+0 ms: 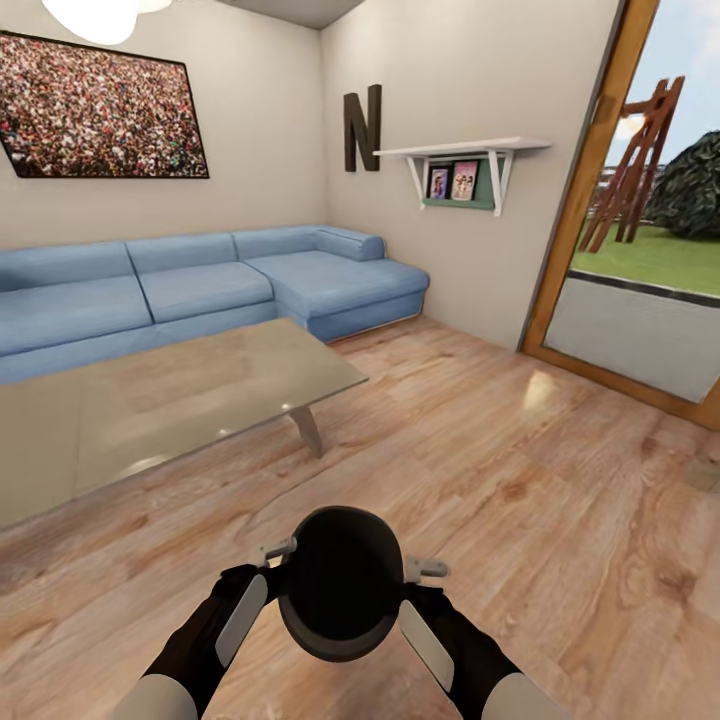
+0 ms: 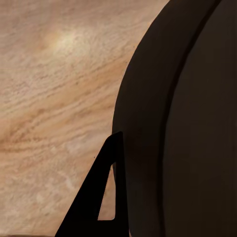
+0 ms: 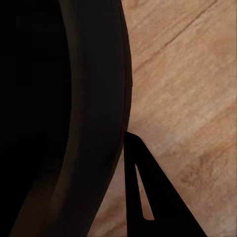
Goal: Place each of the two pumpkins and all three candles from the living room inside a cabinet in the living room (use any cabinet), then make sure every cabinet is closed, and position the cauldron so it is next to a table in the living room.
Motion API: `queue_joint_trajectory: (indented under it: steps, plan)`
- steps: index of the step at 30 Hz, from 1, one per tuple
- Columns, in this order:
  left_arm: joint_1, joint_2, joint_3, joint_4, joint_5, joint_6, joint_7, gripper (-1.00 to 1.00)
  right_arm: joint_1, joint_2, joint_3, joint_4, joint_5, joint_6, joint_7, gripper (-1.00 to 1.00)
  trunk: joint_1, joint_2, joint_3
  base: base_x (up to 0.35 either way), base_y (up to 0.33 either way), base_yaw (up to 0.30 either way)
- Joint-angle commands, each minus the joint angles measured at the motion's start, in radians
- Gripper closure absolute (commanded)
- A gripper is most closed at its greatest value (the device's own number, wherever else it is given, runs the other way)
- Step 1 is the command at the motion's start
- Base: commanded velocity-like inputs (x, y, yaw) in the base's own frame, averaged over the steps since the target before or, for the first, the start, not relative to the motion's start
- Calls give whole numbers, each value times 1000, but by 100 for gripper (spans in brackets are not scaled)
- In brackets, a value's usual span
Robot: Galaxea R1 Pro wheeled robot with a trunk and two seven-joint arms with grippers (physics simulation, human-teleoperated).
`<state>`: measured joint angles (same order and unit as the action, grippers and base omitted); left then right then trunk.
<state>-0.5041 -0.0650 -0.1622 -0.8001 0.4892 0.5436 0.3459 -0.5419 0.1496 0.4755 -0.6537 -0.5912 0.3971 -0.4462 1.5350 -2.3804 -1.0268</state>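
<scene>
Black cauldron (image 1: 340, 585) is held clamped between left gripper (image 1: 262, 590) and right gripper (image 1: 415, 600), each grasping its rim, for carrying toward the glass table (image 1: 150, 400).

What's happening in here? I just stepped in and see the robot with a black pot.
The robot holds the cauldron between both arms, left gripper on one side and right gripper on the other, over the wooden floor. The glass-topped table stands ahead to its left, in front of the blue sofa. The cauldron isn't beside the table yet.
</scene>
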Motion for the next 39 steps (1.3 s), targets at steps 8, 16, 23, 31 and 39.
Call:
queue_joint_trajectory:
  steps: [8, 16, 23, 31, 39]
  plan:
    - [-1, 1, -2, -1, -1, 6, 11, 100, -1, -1, 3, -41, 4, 2, -9, 100, 0, 0, -1, 24, -1, 289]
    - [-1, 1, -3, -1, 0, 6, 10, 100, -1, -1, 3, -41, 4, 2, -9, 100, 0, 0, -1, 157, -96, 289]
    - [-1, 1, -3, -1, 0, 6, 10, 100, -1, -1, 3, -41, 4, 2, -9, 100, 0, 0, -1, 227, -180, 289]
    - [-1, 1, -3, -1, 0, 6, 10, 100, -1, -1, 3, -41, 4, 1, -9, 100, 0, 0, -1, 114, -106, 289]
    - [-1, 1, -3, -1, 0, 6, 11, 100, -1, -1, 3, -42, 4, 2, -9, 100, 0, 0, -1, 93, -91, 289]
